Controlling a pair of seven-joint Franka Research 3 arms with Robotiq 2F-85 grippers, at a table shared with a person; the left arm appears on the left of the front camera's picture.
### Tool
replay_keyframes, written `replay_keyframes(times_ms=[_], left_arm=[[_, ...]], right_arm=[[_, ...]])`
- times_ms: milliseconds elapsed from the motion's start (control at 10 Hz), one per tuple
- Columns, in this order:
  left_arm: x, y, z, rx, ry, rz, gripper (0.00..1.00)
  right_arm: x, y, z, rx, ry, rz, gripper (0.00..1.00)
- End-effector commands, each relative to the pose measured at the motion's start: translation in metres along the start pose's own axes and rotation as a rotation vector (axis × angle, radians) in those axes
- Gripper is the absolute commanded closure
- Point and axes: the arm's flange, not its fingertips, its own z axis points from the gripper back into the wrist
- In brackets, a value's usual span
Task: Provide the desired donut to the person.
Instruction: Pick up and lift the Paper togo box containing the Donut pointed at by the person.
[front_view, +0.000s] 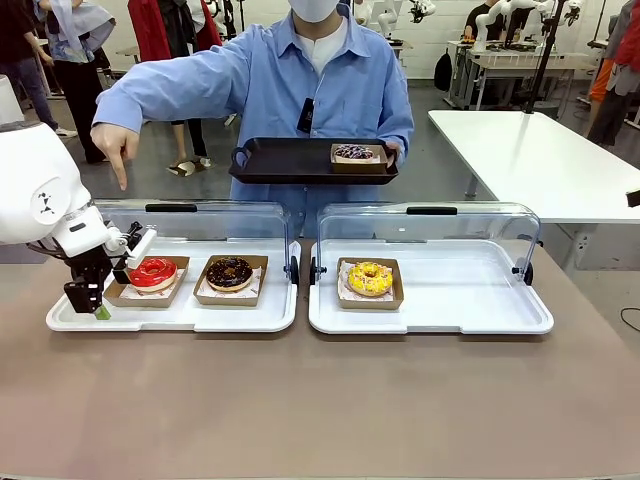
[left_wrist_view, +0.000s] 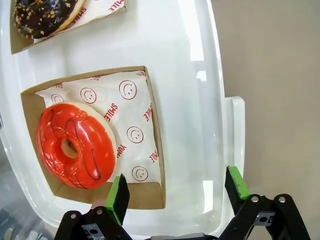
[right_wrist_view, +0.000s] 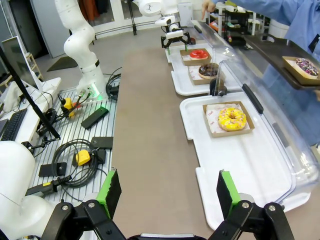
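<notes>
A person (front_view: 330, 85) in a light-blue shirt stands across the table and points a finger (front_view: 121, 180) down at the red-glazed donut (front_view: 153, 272) (left_wrist_view: 75, 145). That donut lies in a cardboard box (left_wrist_view: 145, 150) at the left end of the left white tray (front_view: 170, 315). My left gripper (front_view: 90, 303) (left_wrist_view: 177, 192) hangs open just beside the box, one pad (left_wrist_view: 119, 197) over the box's near wall and the other over the tray's rim. My right gripper (right_wrist_view: 170, 195) is open and empty above the brown table, short of the right tray (right_wrist_view: 240, 165).
A chocolate donut (front_view: 229, 272) sits beside the red one, and a yellow donut (front_view: 370, 278) lies in the right tray. Clear lids (front_view: 430, 225) stand raised behind both trays. The person's other hand holds a black tray (front_view: 290, 160) with a sprinkled donut (front_view: 354, 153).
</notes>
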Motion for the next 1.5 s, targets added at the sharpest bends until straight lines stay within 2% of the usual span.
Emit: replay_keyframes(times_ms=[0,100,200,300,400,600,700,800,1400], left_arm=[[-0.003,0.008,-0.006,0.001,0.029,0.017,0.00],[-0.005,0.008,-0.008,0.004,0.025,0.018,0.36],[-0.006,0.008,-0.009,0.002,0.021,0.012,0.58],[-0.007,0.008,-0.010,0.001,0.024,0.013,0.94],[-0.006,0.008,-0.010,0.000,0.023,0.013,1.00],[-0.008,0.007,-0.010,0.000,0.022,0.007,1.00],[-0.008,0.007,-0.009,0.000,0.022,0.006,0.93],[-0.008,0.007,-0.009,-0.001,0.021,0.008,1.00],[-0.002,-0.001,0.007,0.003,0.043,-0.008,1.00]], right_arm=[[-0.001,0.001,0.000,0.004,-0.009,0.007,0.00],[-0.001,0.001,0.000,0.004,-0.009,0.007,0.00],[-0.001,0.001,0.000,0.004,-0.009,0.007,0.00],[-0.001,0.001,0.000,0.004,-0.009,0.007,0.00],[-0.001,0.001,0.000,0.004,-0.009,0.007,0.00],[-0.001,0.001,0.000,0.004,-0.009,0.007,0.00],[-0.001,0.001,0.000,0.004,-0.009,0.007,0.00],[-0.001,0.001,0.000,0.004,-0.009,0.007,0.00],[-0.001,0.001,0.000,0.004,-0.009,0.007,0.00]])
